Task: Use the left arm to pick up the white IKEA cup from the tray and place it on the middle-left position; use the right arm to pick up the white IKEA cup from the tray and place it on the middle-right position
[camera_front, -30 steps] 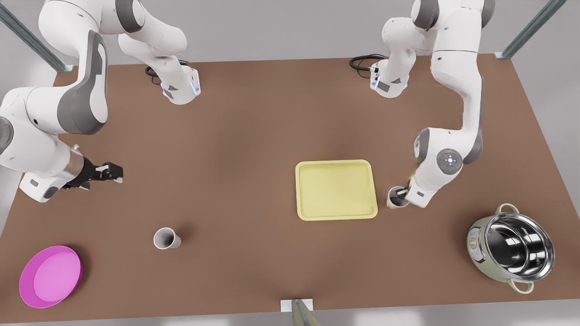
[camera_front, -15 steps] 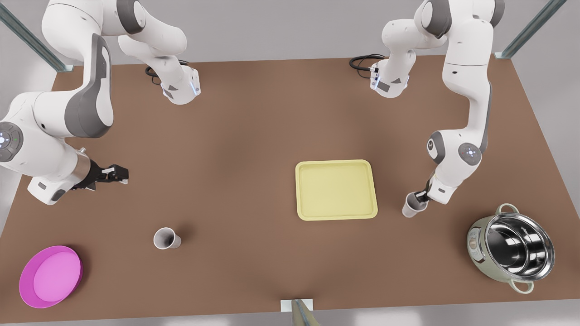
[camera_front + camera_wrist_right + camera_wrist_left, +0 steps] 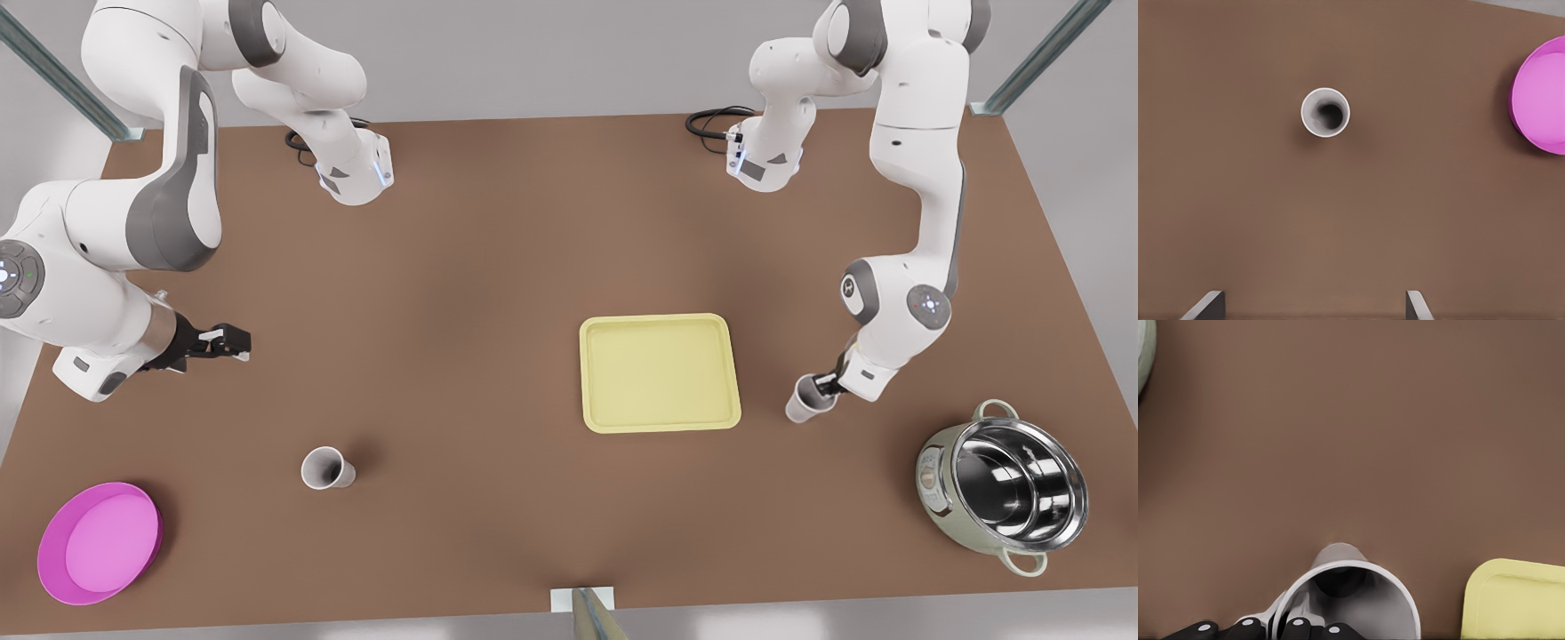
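1. Front view: the left gripper [image 3: 825,385] is seen clamped on the rim of one cup [image 3: 807,402], at 3 o'clock of the tray [image 3: 587,373] and just beside it. With so thin a hold (one finger seems to be inside the wall), the cup could be twisted or dropped if it is swung.
2. Whether that cup's base is on the table [image 3: 489,267] cannot be told. If it is let go while raised or tilted, it may be tipped over or rolled toward the pot [image 3: 1005,487] at 4 o'clock.
3. If it is set down too close, the tray's rim could be caught by the base.
4. The second cup [image 3: 326,468] stands upright at 8 o'clock of the tray, well apart, and off the tray.
5. The right gripper [image 3: 229,342] waits at 11 o'clock of the second cup, fingers apart. That cup could be knocked toward the dish [image 3: 100,542] if the gripper is lowered off-centre.
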Tool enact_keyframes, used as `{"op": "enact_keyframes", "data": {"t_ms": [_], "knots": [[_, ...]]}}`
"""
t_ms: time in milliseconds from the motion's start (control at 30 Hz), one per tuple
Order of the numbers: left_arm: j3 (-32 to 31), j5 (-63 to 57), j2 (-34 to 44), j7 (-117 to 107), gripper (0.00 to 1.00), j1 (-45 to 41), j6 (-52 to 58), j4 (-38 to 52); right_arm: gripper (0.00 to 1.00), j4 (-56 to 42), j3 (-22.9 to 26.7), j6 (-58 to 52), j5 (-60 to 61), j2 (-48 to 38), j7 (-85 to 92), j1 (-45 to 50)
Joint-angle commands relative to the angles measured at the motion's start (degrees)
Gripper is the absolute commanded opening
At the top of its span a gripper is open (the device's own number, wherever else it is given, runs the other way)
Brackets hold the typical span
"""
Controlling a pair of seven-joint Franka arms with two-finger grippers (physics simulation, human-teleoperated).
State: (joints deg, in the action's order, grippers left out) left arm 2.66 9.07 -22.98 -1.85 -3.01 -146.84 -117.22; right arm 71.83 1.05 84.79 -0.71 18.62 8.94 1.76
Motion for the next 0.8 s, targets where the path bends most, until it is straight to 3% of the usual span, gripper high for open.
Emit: {"op": "enact_keyframes", "data": {"t_ms": [0,200,233,267,400,500,600,633,767], "knots": [[-0.03,0.77,-0.32,6.24,0.15,0.02,3.75,-0.03,1.00,-0.03,0.01,-0.07,0.01,-0.07,-0.50,0.00],[-0.03,0.77,-1.46,5.98,0.18,0.02,3.75,0.06,1.00,0.15,-0.08,-0.51,-0.08,-0.07,-0.41,0.09],[-0.03,0.77,-1.37,6.33,0.51,0.02,3.66,0.06,1.00,0.24,-0.08,-1.29,-0.08,-0.07,-0.59,0.09],[-0.03,0.77,-1.37,6.42,1.00,0.02,3.75,0.06,1.00,0.24,-0.08,-1.65,-1.75,-0.07,-0.59,0.09],[0.06,0.68,-0.32,6.33,1.00,0.02,3.93,0.50,1.00,0.41,0.00,-1.65,-1.75,-0.07,-0.68,0.00],[0.24,0.16,7.06,6.07,1.00,-0.06,26.59,7.44,1.00,0.41,0.01,-1.65,-1.75,0.02,-0.59,0.09],[0.06,-0.02,9.44,4.41,1.00,-0.15,48.31,28.53,1.00,0.41,0.00,-1.65,-1.75,0.02,-0.59,0.09],[-0.38,0.16,9.44,-3.94,1.00,-0.33,48.49,31.70,1.00,0.41,-0.08,-1.65,-1.75,0.02,-0.59,0.09],[-2.66,-6.00,9.62,-2.81,1.00,-0.94,49.72,31.87,1.00,0.41,0.01,-1.65,-1.75,0.02,-0.50,0.00]]}}
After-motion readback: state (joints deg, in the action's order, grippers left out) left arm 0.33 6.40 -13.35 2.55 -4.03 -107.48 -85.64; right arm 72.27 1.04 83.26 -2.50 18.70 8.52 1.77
